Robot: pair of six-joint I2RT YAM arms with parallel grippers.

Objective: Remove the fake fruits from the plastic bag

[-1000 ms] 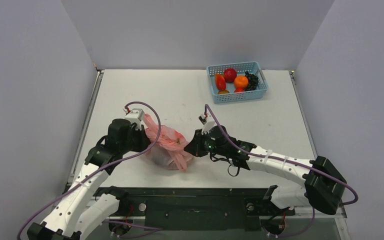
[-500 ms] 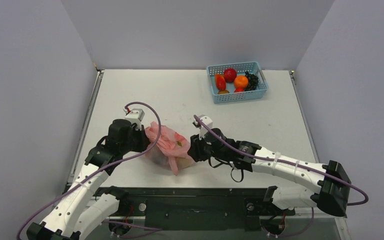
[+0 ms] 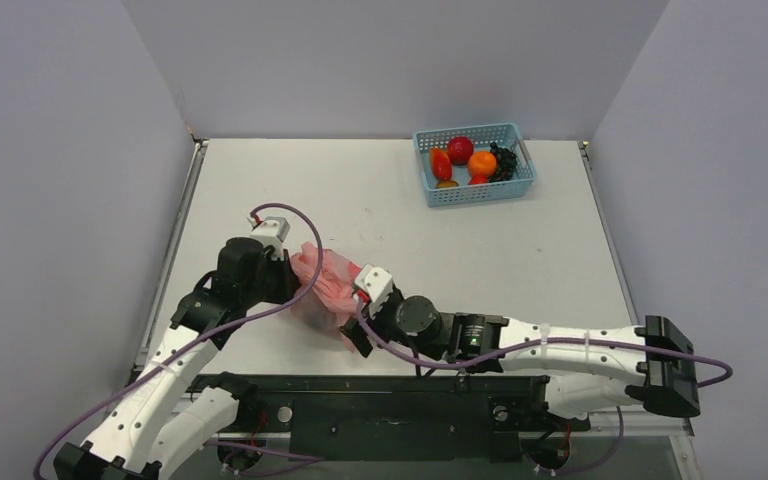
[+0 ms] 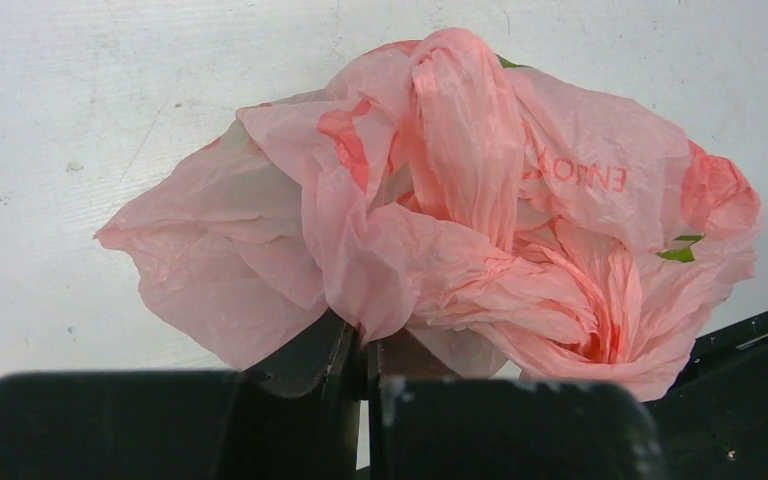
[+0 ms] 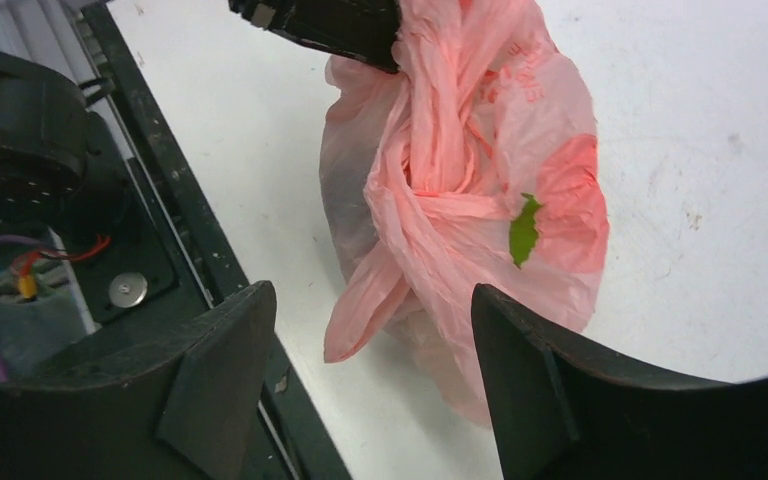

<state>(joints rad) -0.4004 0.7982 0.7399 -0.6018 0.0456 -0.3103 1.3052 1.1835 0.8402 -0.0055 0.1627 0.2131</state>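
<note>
The pink plastic bag [image 3: 326, 286] lies crumpled on the table near the front edge, its handles twisted together. My left gripper [image 3: 294, 284] is shut on a fold of the plastic bag [image 4: 480, 200] at its left side; the left gripper [image 4: 370, 342] shows its jaws pressed together on the film. My right gripper [image 3: 356, 330] stands open just in front of the bag, and the right gripper [image 5: 370, 300] has a loose pink handle [image 5: 365, 310] hanging between its fingers, untouched. The plastic bag [image 5: 480, 180] hides any fake fruits inside it.
A light blue mesh basket [image 3: 516, 134] at the back right holds a red fruit [image 3: 460, 149], an orange one [image 3: 481, 163] and a dark grape bunch [image 3: 503, 161]. The black mounting rail [image 3: 390, 388] runs along the near table edge, right beside the bag.
My right gripper has opened, letting go of the bag, and swung left and nearer, round to the bag's front. The bag has sagged slightly. The left gripper has kept its grip.
</note>
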